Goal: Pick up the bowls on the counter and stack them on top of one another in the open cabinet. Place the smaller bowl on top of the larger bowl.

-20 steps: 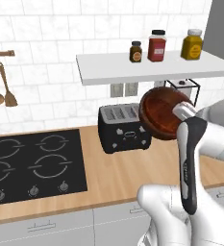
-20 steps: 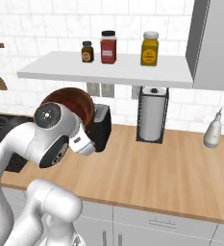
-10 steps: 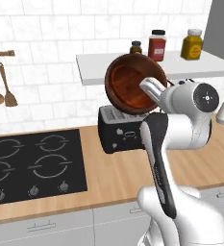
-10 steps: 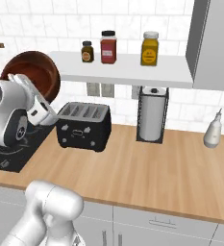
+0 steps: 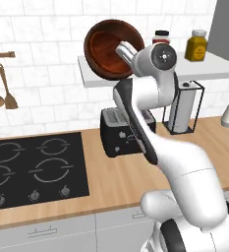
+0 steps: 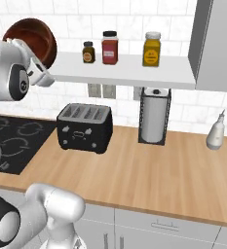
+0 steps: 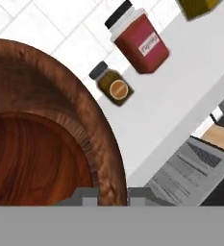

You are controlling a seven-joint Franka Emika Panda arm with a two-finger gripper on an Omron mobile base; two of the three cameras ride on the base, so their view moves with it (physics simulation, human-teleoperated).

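Larger bowl (image 5: pixel 110 48) held aloft at the left end of the open cabinet (image 5: pixel 219 69).

The larger bowl is tipped on edge, its hollow facing the room, and sits level with the shelf board's left end, well above the counter (image 5: pixel 116 172). The gripper (image 5: pixel 123 50) pinches its thick rim, one finger inside the hollow and one outside. On the open cabinet stand a small dark jar (image 6: pixel 88 52), a red jar (image 6: pixel 109 47) and a yellow jar (image 6: pixel 152 49), left to right. Below, the counter carries a black toaster (image 6: pixel 84 128), a paper towel holder (image 6: pixel 155 115) to its right and the black cooktop (image 5: pixel 32 170) at the left. Wooden spoons (image 5: pixel 3 88) hang on the tiled wall.
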